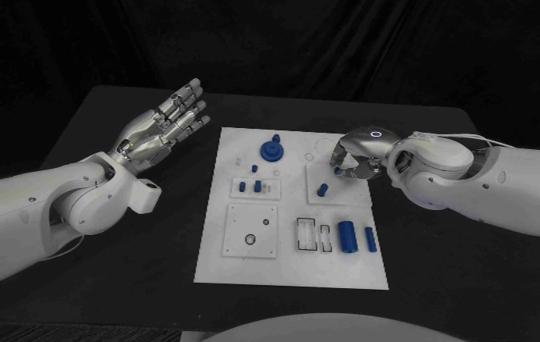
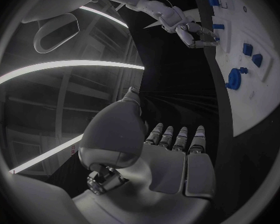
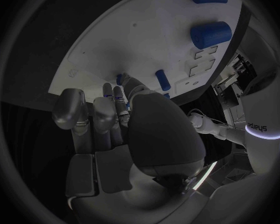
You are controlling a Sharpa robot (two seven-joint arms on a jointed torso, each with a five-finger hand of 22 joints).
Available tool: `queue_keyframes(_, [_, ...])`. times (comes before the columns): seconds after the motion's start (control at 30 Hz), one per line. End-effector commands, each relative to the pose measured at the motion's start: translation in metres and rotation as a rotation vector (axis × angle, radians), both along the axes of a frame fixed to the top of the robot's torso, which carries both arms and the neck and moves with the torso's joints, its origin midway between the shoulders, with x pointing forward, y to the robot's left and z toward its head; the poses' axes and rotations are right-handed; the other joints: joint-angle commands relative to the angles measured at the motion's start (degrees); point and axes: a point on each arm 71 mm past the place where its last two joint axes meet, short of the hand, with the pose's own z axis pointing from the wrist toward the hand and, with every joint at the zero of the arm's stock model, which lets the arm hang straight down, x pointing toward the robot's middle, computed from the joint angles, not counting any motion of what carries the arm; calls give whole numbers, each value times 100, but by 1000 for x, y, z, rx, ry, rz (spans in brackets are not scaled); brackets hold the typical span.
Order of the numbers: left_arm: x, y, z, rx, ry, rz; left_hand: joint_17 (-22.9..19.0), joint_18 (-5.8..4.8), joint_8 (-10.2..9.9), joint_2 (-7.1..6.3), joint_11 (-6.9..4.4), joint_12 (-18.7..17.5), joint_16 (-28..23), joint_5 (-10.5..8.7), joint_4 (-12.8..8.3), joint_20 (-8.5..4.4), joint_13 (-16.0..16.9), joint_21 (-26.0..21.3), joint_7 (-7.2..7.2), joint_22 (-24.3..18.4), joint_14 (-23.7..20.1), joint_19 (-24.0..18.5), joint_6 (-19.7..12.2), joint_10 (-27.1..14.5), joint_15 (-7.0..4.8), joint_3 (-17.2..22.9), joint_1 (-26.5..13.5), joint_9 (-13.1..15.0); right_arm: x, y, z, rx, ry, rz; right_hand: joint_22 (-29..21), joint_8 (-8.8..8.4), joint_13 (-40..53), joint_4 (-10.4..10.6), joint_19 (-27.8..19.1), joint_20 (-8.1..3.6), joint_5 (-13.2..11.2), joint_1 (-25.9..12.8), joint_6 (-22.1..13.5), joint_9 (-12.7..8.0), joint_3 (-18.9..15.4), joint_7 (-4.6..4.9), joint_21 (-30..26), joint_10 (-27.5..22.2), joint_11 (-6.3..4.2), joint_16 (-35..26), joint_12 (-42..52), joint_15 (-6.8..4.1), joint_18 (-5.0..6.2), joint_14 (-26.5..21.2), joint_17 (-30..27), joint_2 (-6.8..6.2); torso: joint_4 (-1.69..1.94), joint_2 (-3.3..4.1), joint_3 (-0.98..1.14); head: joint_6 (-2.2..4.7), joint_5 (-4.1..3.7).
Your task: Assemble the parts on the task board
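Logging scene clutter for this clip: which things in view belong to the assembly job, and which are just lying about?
Job:
task board
blue gear-like part
small blue pegs
large blue cylinder
slim blue cylinder
blue piece by right hand

Lying about:
nothing I can see; only the black table. Left hand idle, open.

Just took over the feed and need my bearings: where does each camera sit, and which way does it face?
Head: on the robot's head, looking down on the task board; left hand and right hand both show.
Left wrist: behind the left hand, facing past it toward the board.
Right wrist: behind the right hand, over the board.
All share the board.
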Motion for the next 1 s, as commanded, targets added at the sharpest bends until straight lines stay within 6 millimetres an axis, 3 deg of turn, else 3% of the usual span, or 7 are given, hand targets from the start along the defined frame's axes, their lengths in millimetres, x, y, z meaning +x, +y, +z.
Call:
queue_keyframes(0.03, [-1, -2, -1, -10, 13, -15, -8, 46, 36, 122, 44, -20, -21, 158, -12, 61, -7, -31, 72, 1, -3, 5, 34, 2, 51, -64, 118, 10, -2, 2, -2, 13, -7, 17, 820, 49, -38, -47, 68, -1, 85, 100, 131, 21, 170, -12, 95, 150, -22, 53, 3, 2, 73, 23, 49, -13, 3, 1, 0, -16, 21])
queue_keyframes(0.47, [0, -3, -3, -2, 34, -28, -8, 49, 75, 335, 114, -20, -21, 437, -22, 153, -7, -22, 282, 43, -3, 11, 194, 2, 167, -234, 378, 35, -2, 3, -9, 12, 5, 22, 835, 92, -126, -141, 97, -51, 70, 140, 378, 61, 499, -56, 179, 452, -89, 59, -1, -49, 63, 57, 62, -77, -4, 2, 4, -57, 58])
queue_keyframes(0.73, [0, -3, -5, 2, 44, -31, -8, 53, 88, 407, 126, -20, -21, 567, -21, 194, -7, -11, 344, 90, -3, 21, 239, 2, 212, -315, 501, 42, -4, 1, -7, 41, -24, 21, 856, 151, -132, -263, 125, -106, -6, 199, 586, 113, 632, -119, 280, 693, -167, 72, 30, -112, 49, 86, 96, -84, -5, -4, 2, -42, 60])
queue_keyframes(1.0, [0, -3, -7, 9, 56, -35, -8, 63, 96, 531, 171, -20, -21, 772, -35, 312, -7, 39, 414, 251, -3, 85, 263, 2, 359, -468, 736, 44, -11, -2, 2, 92, -79, 22, 873, 150, -141, -259, 155, -128, -157, 136, 644, 132, 637, -140, 366, 760, -187, 100, 8, -131, 34, 125, 144, -97, 3, -8, -1, -89, 65])
